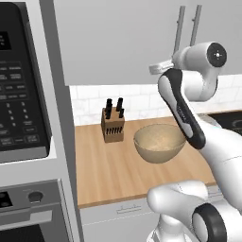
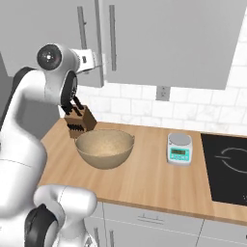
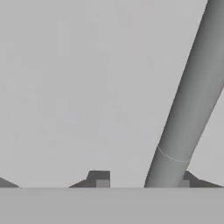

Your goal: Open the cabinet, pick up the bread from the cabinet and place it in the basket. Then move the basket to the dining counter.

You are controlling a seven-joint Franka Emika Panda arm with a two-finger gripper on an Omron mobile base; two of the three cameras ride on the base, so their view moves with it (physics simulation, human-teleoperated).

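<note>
The cabinet (image 2: 164, 38) hangs above the worktop, its two doors each with a vertical silver handle (image 2: 112, 36). My gripper (image 2: 99, 61) is raised to the lower part of a handle. In the hand view that handle (image 3: 188, 105) runs slantwise between my fingertips (image 3: 103, 181); the gripper (image 3: 143, 183) is open around it, with the bar nearer the right tip. From the left base view the hand (image 1: 157, 67) sits just below the handles (image 1: 179, 28). The tan woven basket (image 1: 159, 142) (image 2: 104, 147) stands empty on the worktop below. The bread is hidden behind the doors.
A knife block (image 1: 112, 123) stands against the white tiles left of the basket. A small kitchen scale (image 2: 179, 147) and a black cooktop (image 2: 226, 164) lie to the right. A microwave (image 1: 19, 85) and oven (image 1: 28, 208) fill the tall unit at left.
</note>
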